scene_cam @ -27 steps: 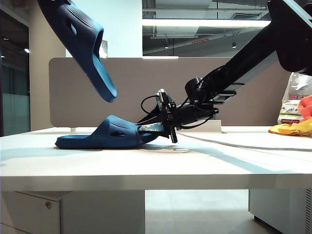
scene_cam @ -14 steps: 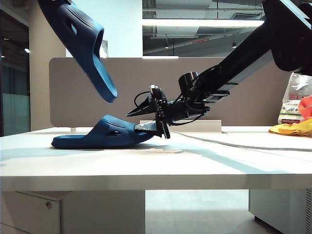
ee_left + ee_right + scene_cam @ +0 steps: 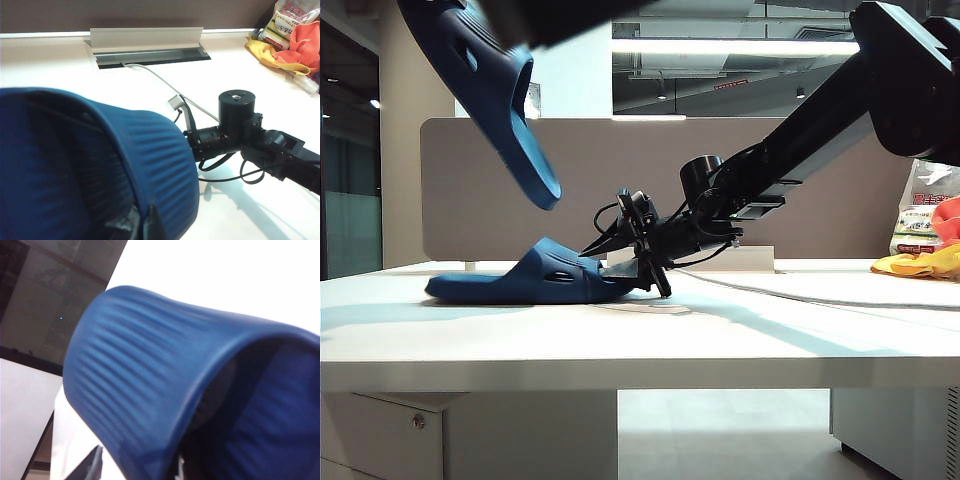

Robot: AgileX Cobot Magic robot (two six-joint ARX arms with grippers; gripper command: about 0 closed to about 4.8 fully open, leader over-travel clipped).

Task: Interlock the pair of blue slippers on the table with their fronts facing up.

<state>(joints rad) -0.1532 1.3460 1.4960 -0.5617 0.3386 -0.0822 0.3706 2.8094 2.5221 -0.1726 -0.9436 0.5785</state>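
Navy rubber: ext view, one slipper [image 3: 535, 277] lies flat centre-left on table [image 3: 740, 335]. Other slipper [image 3: 490, 90] hangs upper left, heel down. Right gripper [image 3: 638, 262] at flat one's toe end; grip state can't tell.

L wrist view: left gripper [image 3: 145, 222] clamped on raised slipper [image 3: 95, 165].

R wrist view: strap [image 3: 150, 370] fills frame.

Judgement: get firm toe-end hold before lifting. Open tabletop at right; bags [image 3: 925, 235] at far right edge.

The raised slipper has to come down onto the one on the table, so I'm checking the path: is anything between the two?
Only air separates the raised slipper from the lower slipper. The right hand sits at that slipper's open end, beside the drop path.
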